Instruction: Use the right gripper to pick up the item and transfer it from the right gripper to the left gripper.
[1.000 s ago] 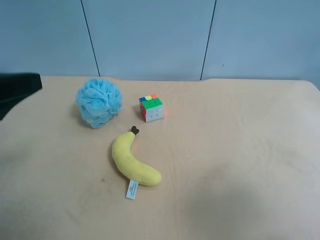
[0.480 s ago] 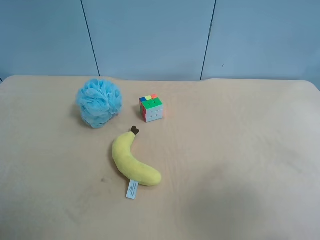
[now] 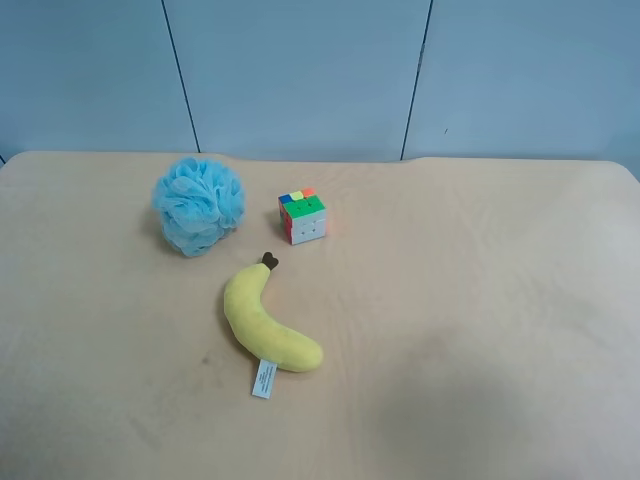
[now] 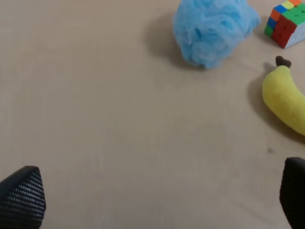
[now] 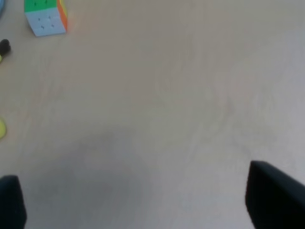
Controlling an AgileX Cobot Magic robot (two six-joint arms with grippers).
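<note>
Overhead view of the table (image 3: pixel 480 330) with neither arm in sight; only the wrist views show the grippers. The right gripper (image 5: pixel 136 200) hangs above bare tabletop, its two dark fingertips (image 5: pixel 274 198) at the lower corners of its own view, set wide apart with nothing between them: jaws released. The left gripper (image 4: pixel 157 198) likewise hovers over bare table, one mesh-textured fingertip (image 4: pixel 21 195) at one lower corner of its view and the other at the opposite corner, spread wide and empty: jaws released.

The pouf (image 3: pixel 198 204), a light-blue mesh ball, rests on the table toward the far edge, untouched by either gripper. Just beside it, apart, stands the puzzle cube (image 3: pixel 302 215). The plush banana (image 3: pixel 268 324) lies nearer the camera, its dark stem pointing toward the gap between pouf and cube, a white tag (image 3: pixel 264 379) at its other end. In the left wrist view the pouf (image 4: pixel 212 29), cube (image 4: pixel 287 24) and banana (image 4: pixel 285 98) all lie well ahead of the fingertips; the right wrist view catches only the cube (image 5: pixel 46 17) and slivers of the banana at its edge.

Compared with one second earlier: a dark arm part that showed at the overhead view's left edge has gone from view. Pouf, cube and banana have not moved
</note>
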